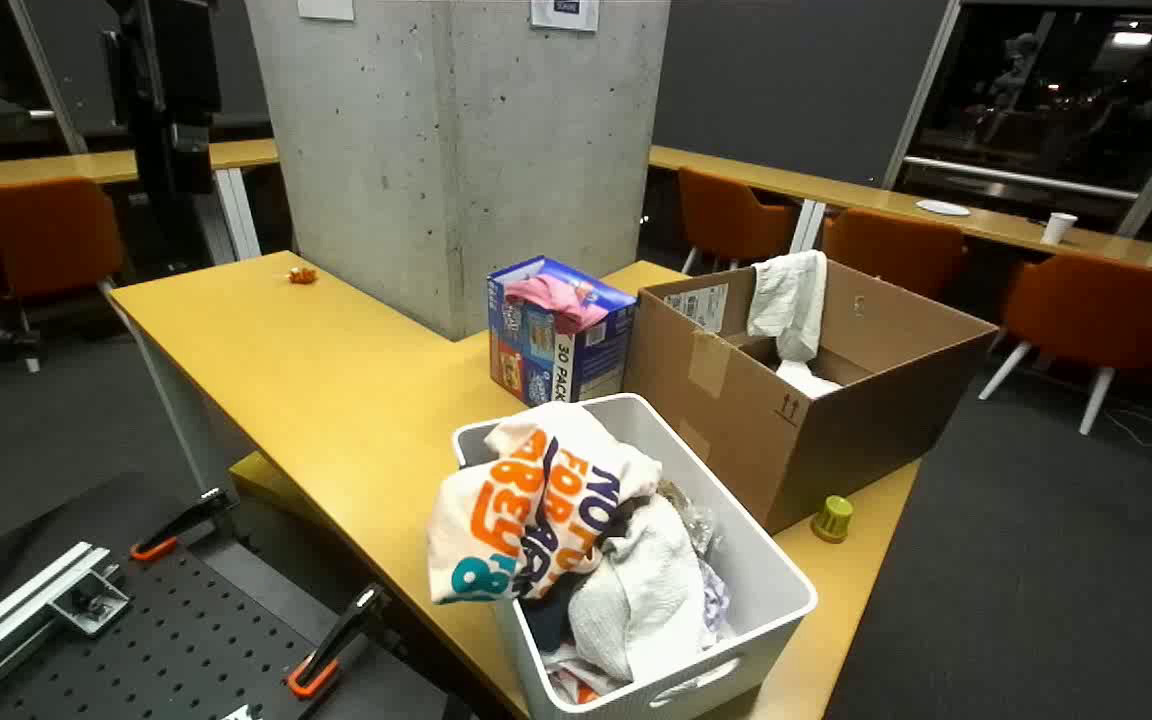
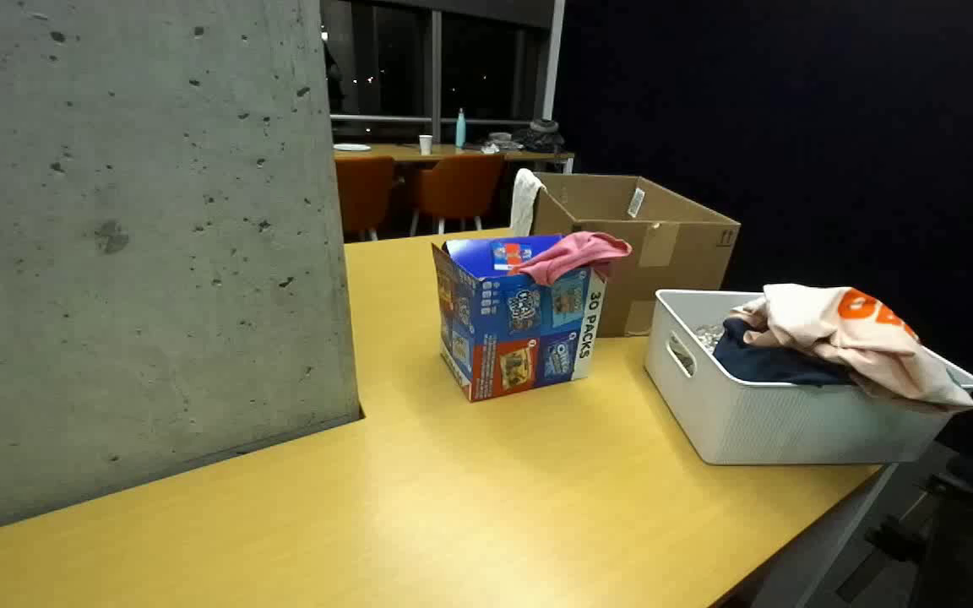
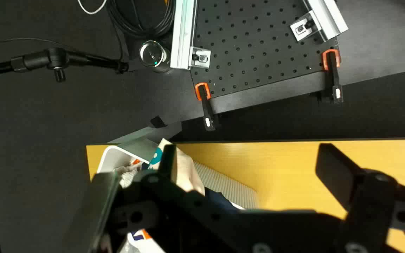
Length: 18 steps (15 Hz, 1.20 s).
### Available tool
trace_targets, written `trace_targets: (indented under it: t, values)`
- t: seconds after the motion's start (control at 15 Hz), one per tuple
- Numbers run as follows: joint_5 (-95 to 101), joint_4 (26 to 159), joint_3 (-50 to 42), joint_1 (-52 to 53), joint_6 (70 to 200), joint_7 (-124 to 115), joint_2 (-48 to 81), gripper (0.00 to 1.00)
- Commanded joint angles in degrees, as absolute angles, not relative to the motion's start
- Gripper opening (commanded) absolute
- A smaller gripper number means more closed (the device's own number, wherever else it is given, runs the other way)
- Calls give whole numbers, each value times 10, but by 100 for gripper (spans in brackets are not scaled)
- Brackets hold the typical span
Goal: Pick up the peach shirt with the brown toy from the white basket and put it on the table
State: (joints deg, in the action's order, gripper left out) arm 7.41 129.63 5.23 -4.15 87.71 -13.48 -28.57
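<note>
The peach shirt (image 1: 556,490) with orange, purple and teal letters lies crumpled on top of the white basket (image 1: 764,585). It hangs over the basket's rim in both exterior views; the shirt (image 2: 850,338) and basket (image 2: 790,431) stand at the lower centre in the first and at the right in the second. In the wrist view my gripper (image 3: 248,163) is wide open and holds nothing. The shirt (image 3: 188,175) and basket (image 3: 232,184) show beyond and below its left finger, partly hidden by it. A small orange-brown object (image 1: 303,276) lies on the yellow table (image 1: 336,380); I cannot tell whether it is the brown toy.
White cloth (image 1: 646,580) and navy cloth (image 2: 774,359) lie in the basket. A blue snack box (image 2: 520,329) with pink cloth and a cardboard box (image 1: 716,420) stand beside it. A green cup (image 1: 833,520), concrete pillar (image 1: 456,150) and black perforated board (image 3: 244,45) with clamps are around.
</note>
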Motion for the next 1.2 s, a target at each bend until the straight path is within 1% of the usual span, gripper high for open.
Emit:
trace_targets:
  t: [0.0,0.27,0.6,0.8,1.13]
  values:
    - [77,1294,45,-32,876,-138,-285,100]
    - [79,1297,46,-33,886,-142,-283,100]
    - [80,1293,23,-45,1014,-139,-223,100]
    - [76,1320,-3,-56,1113,-134,-175,100]
    - [81,1340,-56,-93,1199,-124,-125,100]
